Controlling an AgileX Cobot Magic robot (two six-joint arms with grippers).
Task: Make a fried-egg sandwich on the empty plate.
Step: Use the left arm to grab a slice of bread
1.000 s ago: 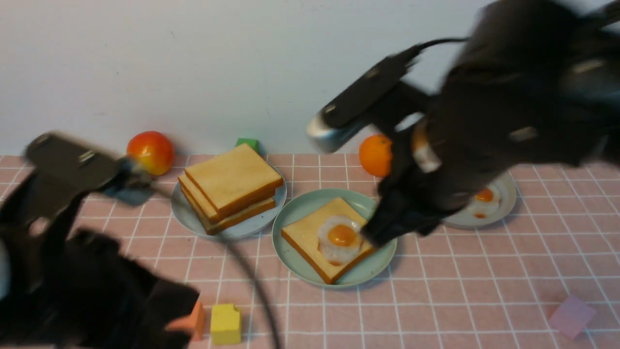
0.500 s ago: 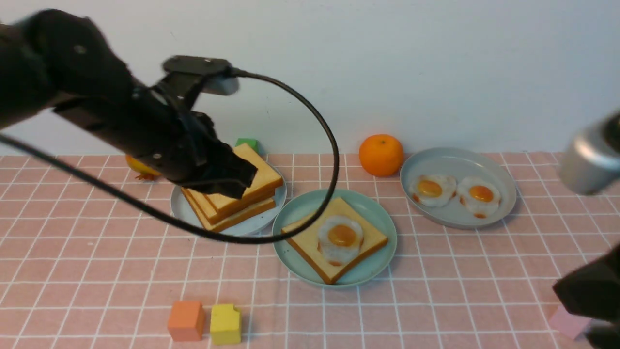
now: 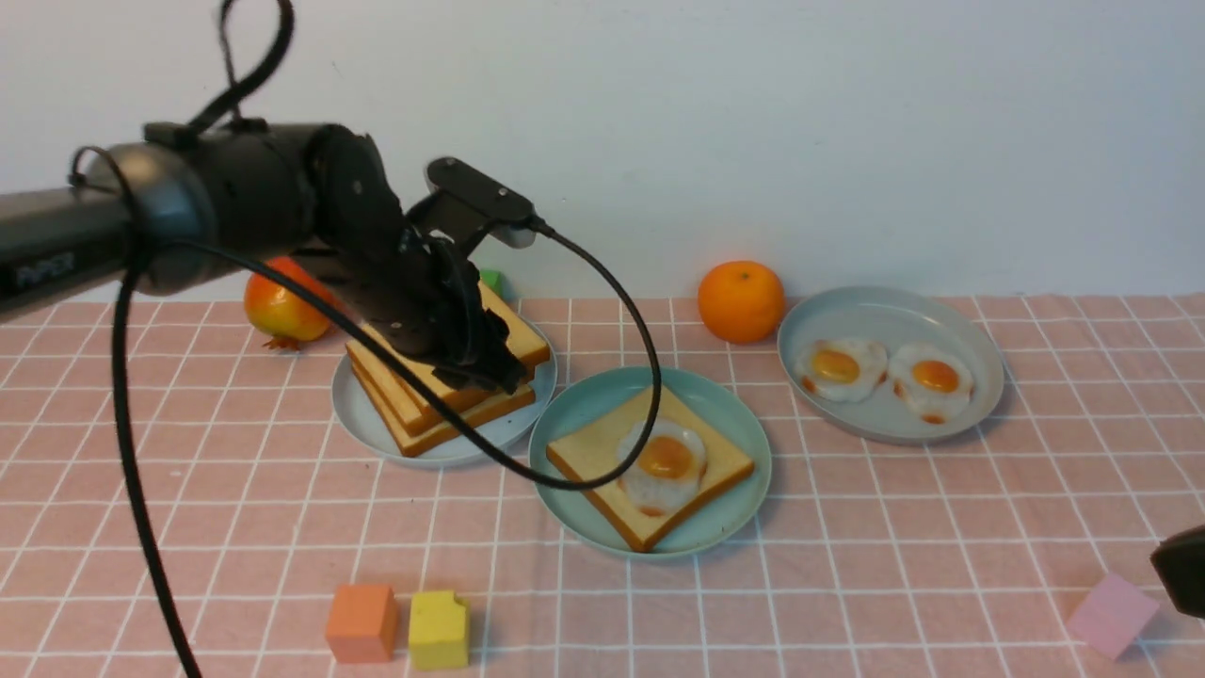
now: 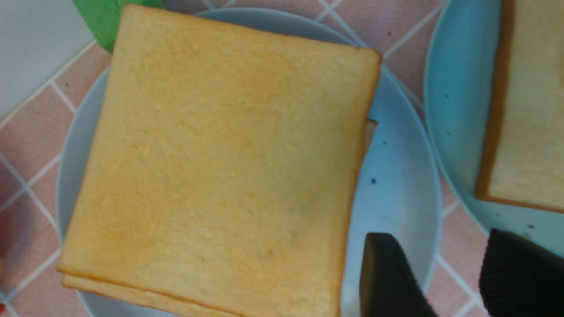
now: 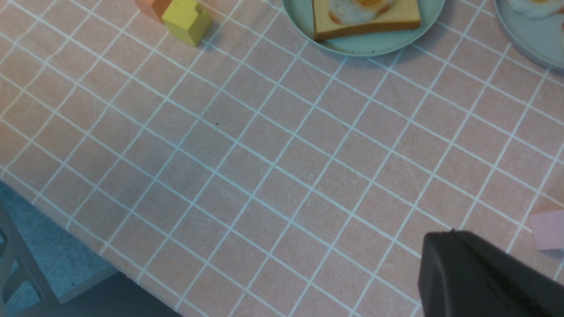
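The teal plate (image 3: 730,424) sits mid-table with one toast slice (image 3: 588,452) on it and a fried egg (image 3: 664,463) on top. A stack of toast slices (image 3: 414,395) lies on the pale blue plate (image 3: 362,419). My left gripper (image 3: 485,372) hovers at the stack's right edge. In the left wrist view it (image 4: 445,268) is open and empty, one finger (image 4: 387,277) beside the top slice (image 4: 220,163). My right gripper (image 3: 1181,579) is raised at the right edge. In the right wrist view it (image 5: 451,235) is shut and empty.
A grey-blue dish (image 3: 979,377) holds two fried eggs (image 3: 841,364). An orange (image 3: 741,301) and a red-orange fruit (image 3: 278,301) lie at the back, with a green block (image 3: 488,279). Orange (image 3: 362,623), yellow (image 3: 439,629) and pink (image 3: 1111,614) cubes lie near the front.
My left arm swung in from the left and came down over the toast stack. My right arm left the teal plate and drew back to the right edge.
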